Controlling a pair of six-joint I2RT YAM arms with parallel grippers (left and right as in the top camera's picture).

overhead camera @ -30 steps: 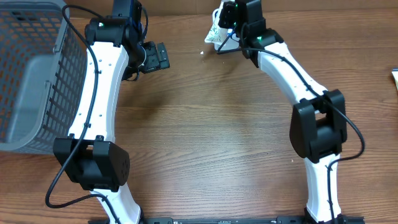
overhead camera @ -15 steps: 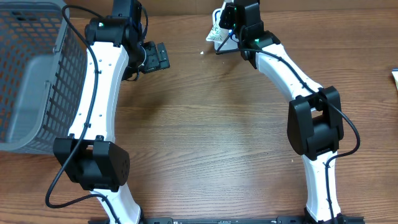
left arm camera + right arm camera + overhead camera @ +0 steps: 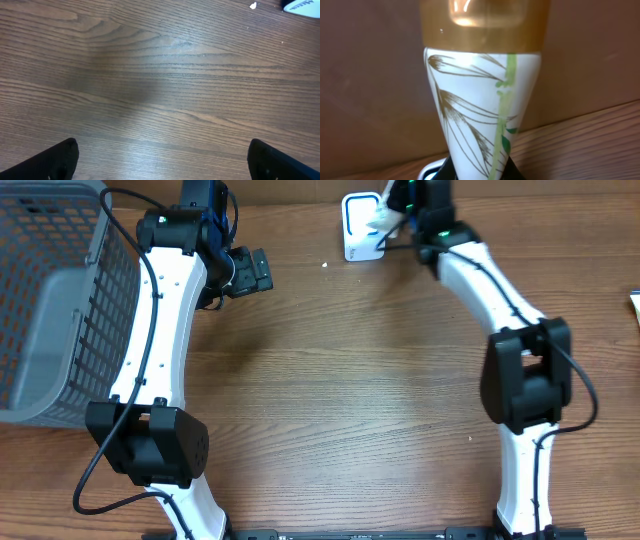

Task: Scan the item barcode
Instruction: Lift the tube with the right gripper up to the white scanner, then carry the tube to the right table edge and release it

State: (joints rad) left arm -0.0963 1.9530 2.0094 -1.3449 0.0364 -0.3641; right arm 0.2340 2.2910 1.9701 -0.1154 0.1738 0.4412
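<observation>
At the table's far edge, our right gripper [image 3: 394, 214] clamps the leaf-printed tube [image 3: 481, 107] over the white scanner [image 3: 356, 232]; our left gripper [image 3: 252, 272] gapes idle. We fear a turned-away barcode misses.

The brown wood-grain desk [image 3: 330, 400] carries a grey mesh basket [image 3: 95, 290] at the upper left of the overhead frame, a white blue-edged object [image 3: 356, 235] at top centre, a tiny white speck [image 3: 325, 264] near it, and a pale scrap [image 3: 635, 302] at the right edge.
</observation>
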